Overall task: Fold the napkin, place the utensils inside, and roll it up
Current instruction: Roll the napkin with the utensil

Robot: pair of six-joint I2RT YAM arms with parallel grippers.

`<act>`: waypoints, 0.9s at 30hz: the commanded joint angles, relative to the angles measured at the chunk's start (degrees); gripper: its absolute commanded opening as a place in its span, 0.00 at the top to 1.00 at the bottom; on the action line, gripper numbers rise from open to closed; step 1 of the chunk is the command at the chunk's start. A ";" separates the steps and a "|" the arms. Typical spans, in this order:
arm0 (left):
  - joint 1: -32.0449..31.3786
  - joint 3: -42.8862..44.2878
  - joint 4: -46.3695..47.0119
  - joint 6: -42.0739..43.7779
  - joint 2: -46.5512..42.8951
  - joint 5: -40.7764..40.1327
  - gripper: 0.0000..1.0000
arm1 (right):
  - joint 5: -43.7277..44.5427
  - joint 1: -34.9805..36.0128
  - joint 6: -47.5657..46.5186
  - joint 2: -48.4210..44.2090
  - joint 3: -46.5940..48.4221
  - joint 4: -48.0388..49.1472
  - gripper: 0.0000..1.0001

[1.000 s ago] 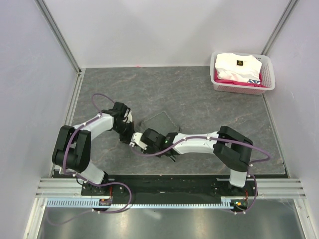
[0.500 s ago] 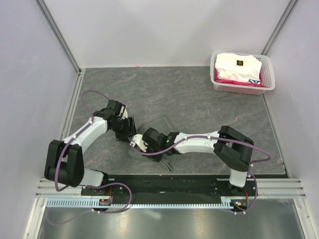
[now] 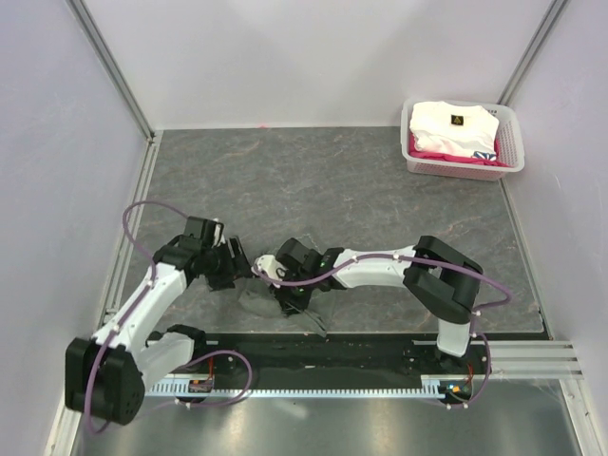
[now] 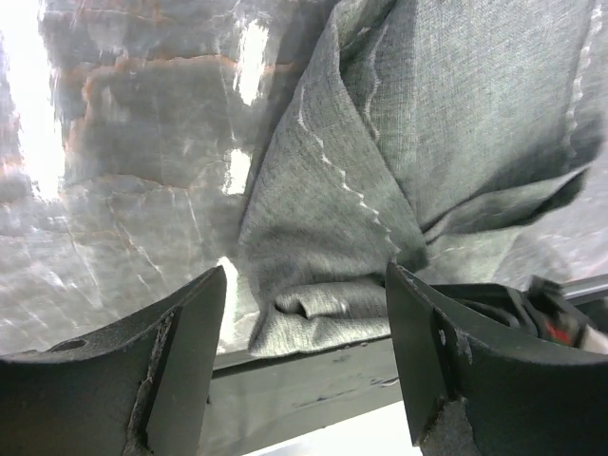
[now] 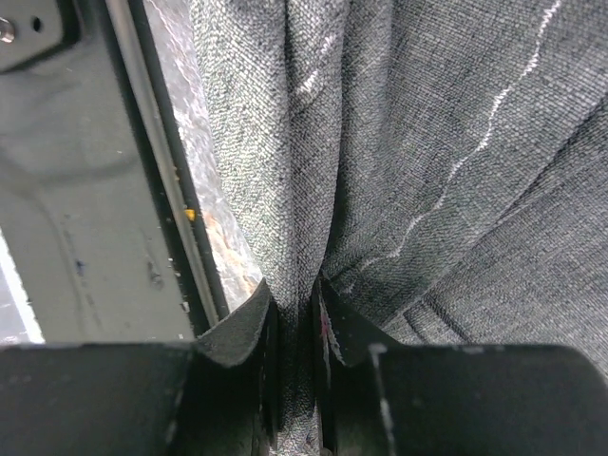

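The napkin (image 3: 257, 303) lies bunched and creased near the table's front edge, between the two arms. My right gripper (image 3: 288, 288) is shut on a raised fold of it. In the right wrist view the grey cloth (image 5: 408, 142) runs straight down between the pressed fingertips (image 5: 249, 323) of that gripper (image 5: 295, 306). My left gripper (image 3: 241, 269) stands open just left of the cloth, holding nothing. In the left wrist view its gripper (image 4: 304, 285) frames a rolled hem of the napkin (image 4: 332, 237) without touching it. The utensils are out of view.
A white basket (image 3: 509, 142) with a white folded garment (image 3: 451, 126) sits at the back right corner. The black base rail (image 3: 323, 347) runs along the near edge right beside the cloth. Pale walls close in the left and right sides.
My left gripper has opened, let go of the napkin and drawn back to the left. The right gripper has pulled the cloth toward the near edge, where it has bunched up.
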 commanded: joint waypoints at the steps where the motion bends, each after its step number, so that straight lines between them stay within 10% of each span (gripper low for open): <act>1: 0.36 -3.28 0.96 -8.18 -7.37 0.25 0.26 | -5.09 -1.17 2.36 5.74 -2.64 -6.59 0.79; 7: 0.18 -8.03 2.89 -12.48 -9.58 7.73 0.35 | -9.04 -4.15 2.53 8.37 -2.47 -6.67 0.79; 27: 0.18 -10.05 1.31 -19.17 -12.83 -5.27 0.48 | -13.53 -7.67 2.27 13.91 0.17 -6.85 0.79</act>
